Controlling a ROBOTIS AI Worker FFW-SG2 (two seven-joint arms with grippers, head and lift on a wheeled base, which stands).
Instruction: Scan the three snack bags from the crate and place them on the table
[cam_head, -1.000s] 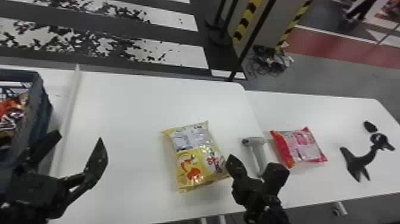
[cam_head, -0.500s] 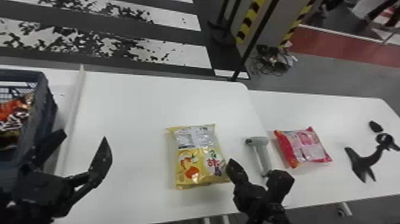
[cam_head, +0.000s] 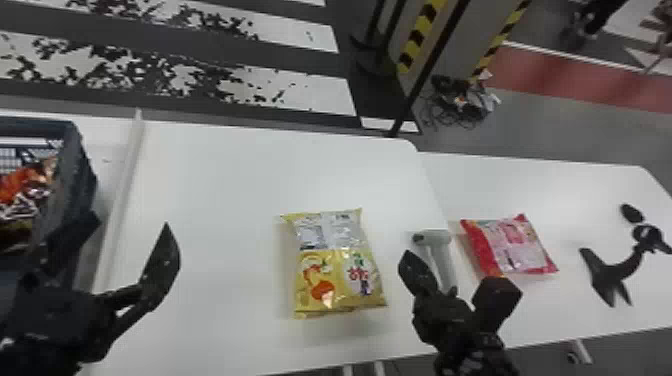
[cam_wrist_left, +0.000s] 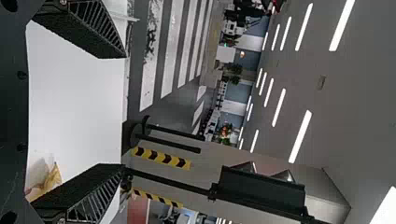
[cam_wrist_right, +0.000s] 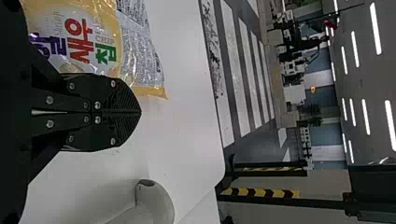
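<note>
A white table (cam_head: 240, 175) runs across the near side of a hall with striped flooring, and a second white table (cam_head: 545, 187) adjoins it on the right. A yellow snack bag (cam_head: 340, 272) lies flat near the middle of the first, printed panels up. A red snack bag (cam_head: 510, 247) lies on the right-hand table, and a dark crate (cam_head: 80, 165) at the left edge holds more bags (cam_head: 25, 200).

The left gripper (cam_head: 131, 220), beside the crate, has its fingers spread wide with nothing between them. The right gripper (cam_wrist_right: 140, 112), near the right side of the yellow bag, has its fingers pressed together and empty.

The work seems to be at the scan of the yellow bag, with the red one probably dealt with. The next move likely calls for the right gripper to open and take the hand scanner (cam_head: 435, 240), which lies between the two bags.

The lower end of the scanner's handle is hard to make out past the right gripper. The crate is cut off at the left, so its bags cannot be counted. Whether either bag is scanned cannot be told.
</note>
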